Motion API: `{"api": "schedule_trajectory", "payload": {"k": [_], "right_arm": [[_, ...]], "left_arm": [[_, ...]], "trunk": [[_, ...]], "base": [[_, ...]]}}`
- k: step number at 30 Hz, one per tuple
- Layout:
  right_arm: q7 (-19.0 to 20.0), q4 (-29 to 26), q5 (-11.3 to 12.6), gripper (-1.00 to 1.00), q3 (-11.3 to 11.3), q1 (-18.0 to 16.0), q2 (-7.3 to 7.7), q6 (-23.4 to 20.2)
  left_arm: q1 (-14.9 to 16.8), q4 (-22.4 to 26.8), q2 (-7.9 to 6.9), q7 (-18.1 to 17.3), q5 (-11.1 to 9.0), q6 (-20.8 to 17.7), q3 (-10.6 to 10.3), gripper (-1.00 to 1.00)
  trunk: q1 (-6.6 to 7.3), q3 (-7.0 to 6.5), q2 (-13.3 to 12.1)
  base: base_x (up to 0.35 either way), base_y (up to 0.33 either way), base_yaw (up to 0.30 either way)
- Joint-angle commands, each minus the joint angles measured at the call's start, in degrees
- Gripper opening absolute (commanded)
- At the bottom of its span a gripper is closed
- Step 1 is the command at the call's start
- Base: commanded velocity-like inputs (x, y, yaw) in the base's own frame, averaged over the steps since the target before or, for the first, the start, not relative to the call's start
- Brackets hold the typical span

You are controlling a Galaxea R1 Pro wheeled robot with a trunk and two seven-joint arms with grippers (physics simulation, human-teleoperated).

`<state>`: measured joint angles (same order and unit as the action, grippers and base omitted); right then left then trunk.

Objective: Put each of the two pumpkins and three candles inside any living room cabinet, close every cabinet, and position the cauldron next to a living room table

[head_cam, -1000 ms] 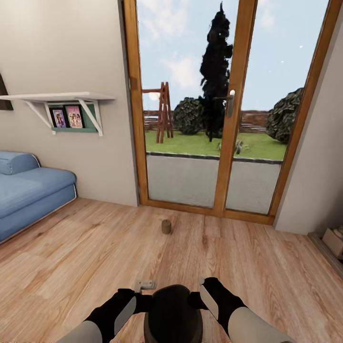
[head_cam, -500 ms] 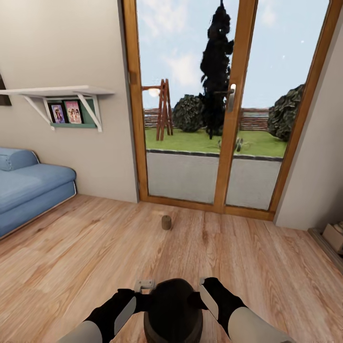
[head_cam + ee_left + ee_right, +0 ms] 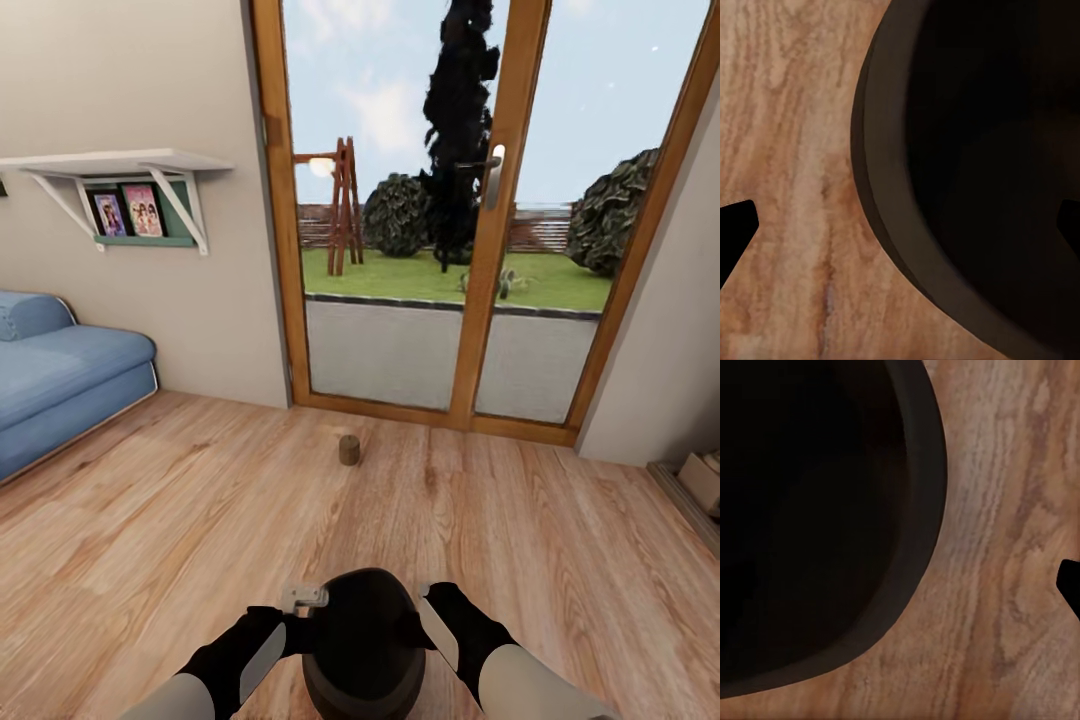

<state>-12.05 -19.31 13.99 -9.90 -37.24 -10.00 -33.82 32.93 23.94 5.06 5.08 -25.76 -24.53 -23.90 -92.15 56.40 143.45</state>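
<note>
The black cauldron (image 3: 365, 640) sits low between my two arms, right in front of my base, above the wood floor. My left gripper (image 3: 302, 598) is at its left side and my right gripper (image 3: 432, 604) at its right. In the left wrist view the cauldron rim (image 3: 881, 225) lies between two widely spread fingertips (image 3: 733, 229), so that gripper is open. In the right wrist view one fingertip (image 3: 1070, 583) shows far out beside the cauldron (image 3: 810, 510); the other is lost in the dark. A short brownish candle (image 3: 348, 450) stands on the floor ahead, near the glass door.
A wood-framed glass patio door (image 3: 470, 220) fills the wall ahead. A blue sofa (image 3: 60, 385) stands at the left under a white wall shelf (image 3: 110, 160) with photos. A box (image 3: 702, 478) sits at the right edge.
The whole view has shifted as my head view tilted downward; the shelf, candle and door frame sit higher in the picture. The cauldron also sits higher, while both arms keep their place in view.
</note>
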Motion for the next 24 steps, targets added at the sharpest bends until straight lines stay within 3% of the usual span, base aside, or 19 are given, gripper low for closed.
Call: {"api": "schedule_trajectory", "payload": {"k": [1,8,15,24], "right_arm": [[-0.52,-0.08,0.6,1.0,-0.29,-0.03,0.0,-0.19],[-0.52,-0.03,0.6,1.0,-0.29,-0.03,0.0,-0.19],[-0.52,-0.06,0.6,1.0,-0.29,-0.03,0.0,0.25],[-0.52,0.49,0.66,1.0,-0.3,-0.03,0.0,4.13]], "left_arm": [[0.03,0.11,-0.05,0.55,-0.61,-0.14,-0.49,1.0],[0.03,-0.05,0.02,0.63,-0.54,1.53,-0.81,1.0],[0.03,0.22,0.03,0.64,-0.52,2.02,-0.95,1.0],[0.11,0.0,0.19,0.55,-0.51,2.25,-0.97,1.0]], "trunk": [[-0.01,0.29,0.04],[-0.19,1.84,0.14],[-0.19,1.84,0.14],[-0.19,1.84,0.14]], "base": [[0.0,0.0,0.0],[0.0,0.0,0.0],[0.0,0.0,0.0],[0.0,0.0,0.0]]}}
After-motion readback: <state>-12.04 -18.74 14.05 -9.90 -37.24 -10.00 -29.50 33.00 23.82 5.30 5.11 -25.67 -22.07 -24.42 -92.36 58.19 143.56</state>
